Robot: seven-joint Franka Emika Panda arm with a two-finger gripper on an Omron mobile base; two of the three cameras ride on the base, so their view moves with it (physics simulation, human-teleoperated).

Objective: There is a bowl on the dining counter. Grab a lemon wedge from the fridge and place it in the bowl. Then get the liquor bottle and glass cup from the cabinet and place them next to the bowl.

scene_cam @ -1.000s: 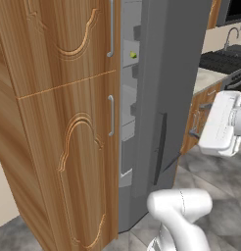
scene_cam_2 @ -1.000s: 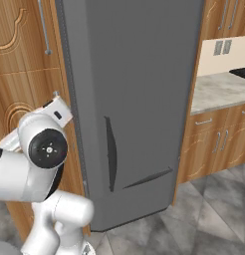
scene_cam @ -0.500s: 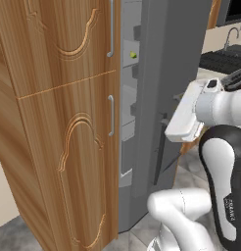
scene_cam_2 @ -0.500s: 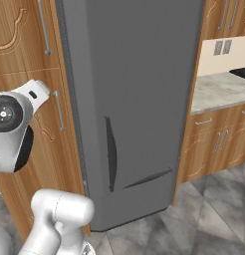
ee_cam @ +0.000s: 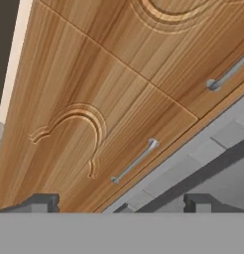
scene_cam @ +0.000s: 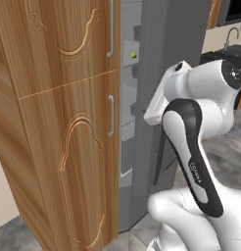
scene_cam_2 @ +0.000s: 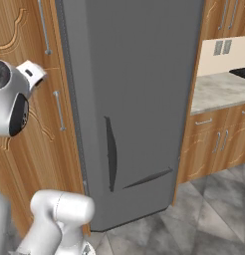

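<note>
The grey fridge door (scene_cam_2: 139,99) stands shut. Past its edge, the fridge's shelves (scene_cam: 130,98) show in the left base view. A small yellow lemon wedge (scene_cam: 133,55) lies on an upper shelf there. My white hand (scene_cam: 161,98) hangs in front of the grey door in that view, level with the middle shelves. My gripper (ee_cam: 121,203) is open, nothing between its fingertips (ee_cam: 42,202), and faces the wooden cabinet doors (ee_cam: 94,109) beside the fridge's grey edge (ee_cam: 208,154). The bowl, liquor bottle and glass cup are out of view.
A tall wooden cabinet (scene_cam: 63,122) with two bar handles (scene_cam: 111,115) adjoins the fridge on the left. To the right run a stone counter (scene_cam_2: 219,89) over wooden drawers (scene_cam_2: 214,144) and a stove (scene_cam: 230,54). The floor is grey tile (scene_cam_2: 209,214).
My arm has swung left and up, carrying the hand from the right side to the front of the fridge door in the left base view. The gripper has stayed open.
</note>
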